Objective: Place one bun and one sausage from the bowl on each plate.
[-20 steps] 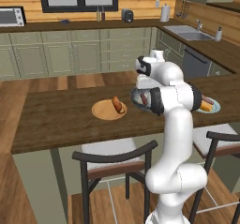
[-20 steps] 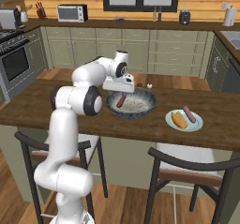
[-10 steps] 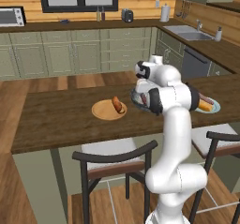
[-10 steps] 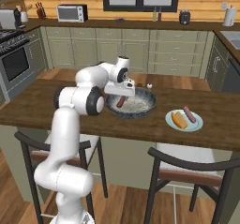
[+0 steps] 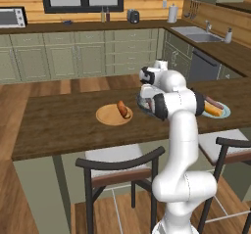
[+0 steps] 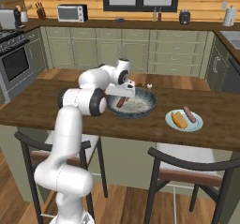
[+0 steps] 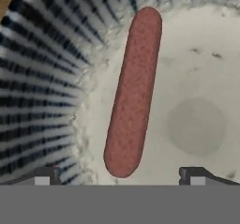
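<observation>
Sausage (image 7: 133,92) lies in the bowl (image 6: 140,107) beneath the spread-apart tool (image 7: 119,177); wooden plate (image 5: 110,116) shows leftward.

No writing, label, brand, number or sign can be read anywhere in these pictures; the microwave (image 6: 71,13) on the back counter and the bottles (image 6: 156,16) beside the window are too small and blurred to show any lettering

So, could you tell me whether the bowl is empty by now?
Not empty: one sausage lies inside the bowl, against its patterned wall. No bun shows in it.
</observation>
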You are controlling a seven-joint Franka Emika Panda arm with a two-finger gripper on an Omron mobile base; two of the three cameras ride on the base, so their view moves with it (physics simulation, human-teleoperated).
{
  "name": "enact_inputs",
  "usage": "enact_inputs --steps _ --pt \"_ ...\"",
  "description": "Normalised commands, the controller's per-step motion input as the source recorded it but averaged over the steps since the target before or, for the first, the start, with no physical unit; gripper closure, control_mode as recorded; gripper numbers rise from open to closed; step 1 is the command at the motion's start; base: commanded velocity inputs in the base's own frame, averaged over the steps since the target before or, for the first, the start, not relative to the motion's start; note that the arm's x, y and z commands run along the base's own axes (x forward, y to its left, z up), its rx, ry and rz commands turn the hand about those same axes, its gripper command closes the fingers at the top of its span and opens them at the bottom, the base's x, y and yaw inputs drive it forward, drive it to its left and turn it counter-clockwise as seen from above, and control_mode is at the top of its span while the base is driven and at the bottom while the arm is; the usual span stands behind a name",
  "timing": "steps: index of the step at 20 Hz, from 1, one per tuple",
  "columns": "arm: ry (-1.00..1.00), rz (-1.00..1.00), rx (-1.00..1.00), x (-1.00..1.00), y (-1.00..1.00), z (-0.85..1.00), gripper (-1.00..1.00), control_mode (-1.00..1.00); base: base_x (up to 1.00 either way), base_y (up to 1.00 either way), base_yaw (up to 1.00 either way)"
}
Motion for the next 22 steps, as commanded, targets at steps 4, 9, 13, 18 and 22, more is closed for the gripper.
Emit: enact_inputs --steps 4,9,13,18,22 --pt "0.00 0.00 0.00 0.23 0.00 -0.14 -1.00 -1.00 0.00 0.00 0.00" --pt "0.00 0.00 0.00 0.00 0.00 -0.18 -1.00 -1.00 0.00 0.00 0.00" --pt "0.00 0.00 0.00 0.00 0.00 -0.17 -1.00 -1.00 0.00 0.00 0.00" --pt "0.00 0.00 0.00 0.00 0.00 -0.24 -1.00 -1.00 0.00 0.00 0.00" --pt "0.00 0.00 0.00 0.00 0.00 -0.30 -1.00 -1.00 0.00 0.00 0.00"
